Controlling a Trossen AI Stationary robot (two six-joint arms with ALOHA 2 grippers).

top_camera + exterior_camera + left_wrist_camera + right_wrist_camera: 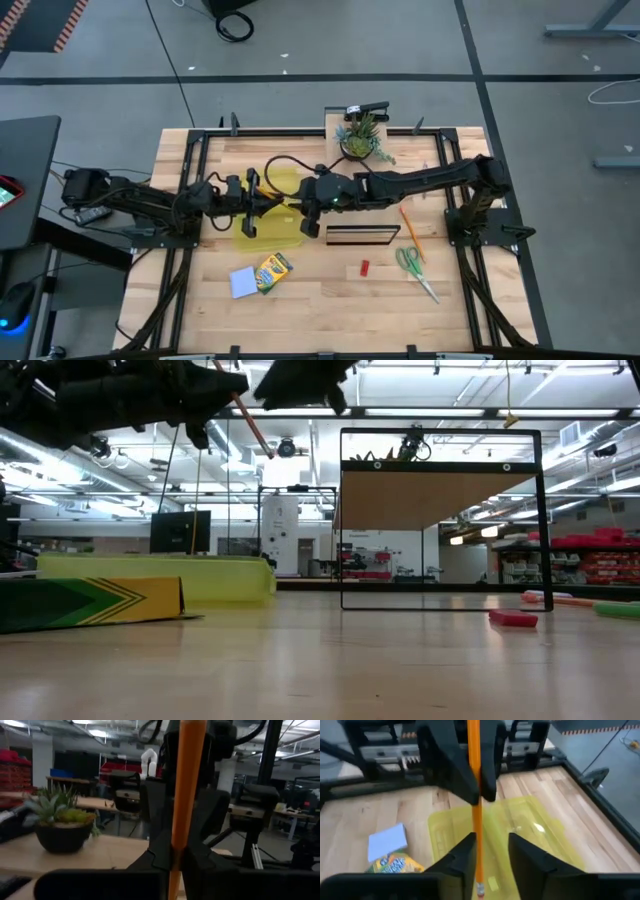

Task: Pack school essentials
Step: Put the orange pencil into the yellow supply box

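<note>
Orange pencil (474, 795), translucent yellow case (520, 840), pale blue notepad (387, 841)

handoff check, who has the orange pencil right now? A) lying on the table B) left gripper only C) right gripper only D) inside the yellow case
B: the left wrist view shows the left gripper shut on the orange pencil, while the right wrist view shows the right gripper with its fingers parted beside the shaft, above the yellow case.

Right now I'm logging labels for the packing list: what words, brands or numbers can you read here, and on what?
None can be read.
Crayon box: print on its face, too small in the high view, blurred in the right wrist view.
Orange pencil: no lettering visible.
Notepad: blank.
</note>
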